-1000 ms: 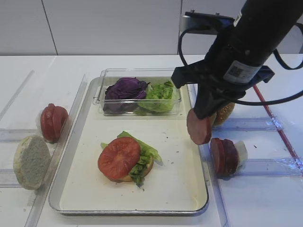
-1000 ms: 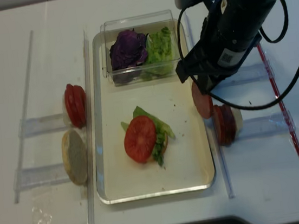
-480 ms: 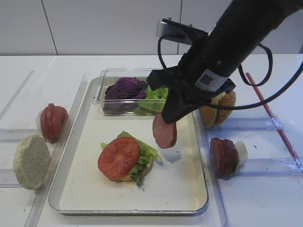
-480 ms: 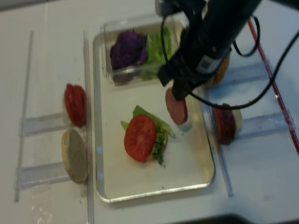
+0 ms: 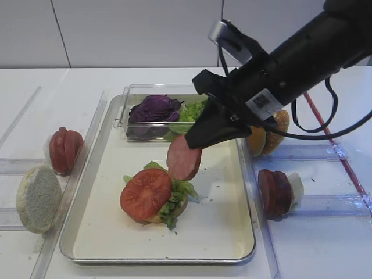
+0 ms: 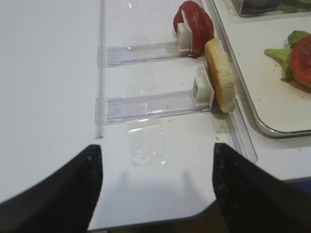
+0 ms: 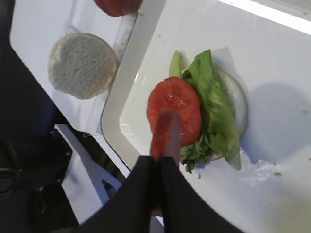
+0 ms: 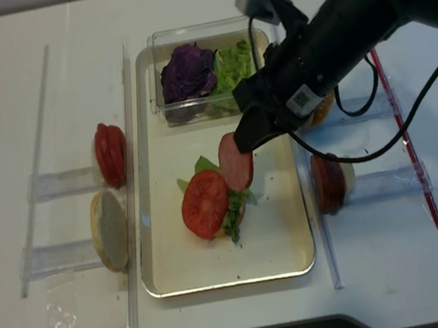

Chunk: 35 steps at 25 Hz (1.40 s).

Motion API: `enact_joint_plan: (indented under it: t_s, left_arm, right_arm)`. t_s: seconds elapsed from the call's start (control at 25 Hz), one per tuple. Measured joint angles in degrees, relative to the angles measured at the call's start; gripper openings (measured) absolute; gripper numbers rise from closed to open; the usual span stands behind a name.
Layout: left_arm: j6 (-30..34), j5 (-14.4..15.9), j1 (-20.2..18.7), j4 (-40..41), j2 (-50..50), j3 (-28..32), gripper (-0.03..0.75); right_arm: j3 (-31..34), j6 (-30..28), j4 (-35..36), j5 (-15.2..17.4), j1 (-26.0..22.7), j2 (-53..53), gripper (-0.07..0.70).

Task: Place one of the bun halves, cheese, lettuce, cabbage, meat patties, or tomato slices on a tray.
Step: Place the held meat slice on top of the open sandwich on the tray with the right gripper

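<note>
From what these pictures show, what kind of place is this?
Probably a lab bench set up for sandwich-assembly practice, not a real kitchen: a metal tray on a plain white table, food slices standing in clear plastic racks, and a robot tool holding a meat slice.

Two overheads share tray (image 5: 244, 192)

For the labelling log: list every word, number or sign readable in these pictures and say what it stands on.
No text here can be read.
White sticker with a square code pattern on the right arm's wrist housing: print too small and blurred to read.
Same sticker in the realsense view: also unreadable.
Tray, clear box and food: no lettering visible.
</note>
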Motion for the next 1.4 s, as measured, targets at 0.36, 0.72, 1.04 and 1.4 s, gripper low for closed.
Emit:
enact_joint_plan:
  t_s: [0.36,0.72,1.04,1.4]
  left_arm:
    - [0.0,0.0,0.0,0.0,0.0,0.0,0.483]
    - [0.0,0.0,0.0,0.0,0.0,0.0,0.483]
    - [0.0,0.0,0.0,0.0,0.0,0.0,0.483]
    - [0.0,0.0,0.0,0.0,0.0,0.0,0.482]
  right_arm:
    - [5.1,-14.4,11.2,4.9,-1.3,1.6,0.084]
    - [5.1,-22.6,20.1,7.0,-2.0,7.5,0.084]
    - [5.1,-24.8,25.1,6.8,-3.5,13.1,0.084]
    - [5.1,-26.6,27.7,6.3,-3.6,15.8,0.081]
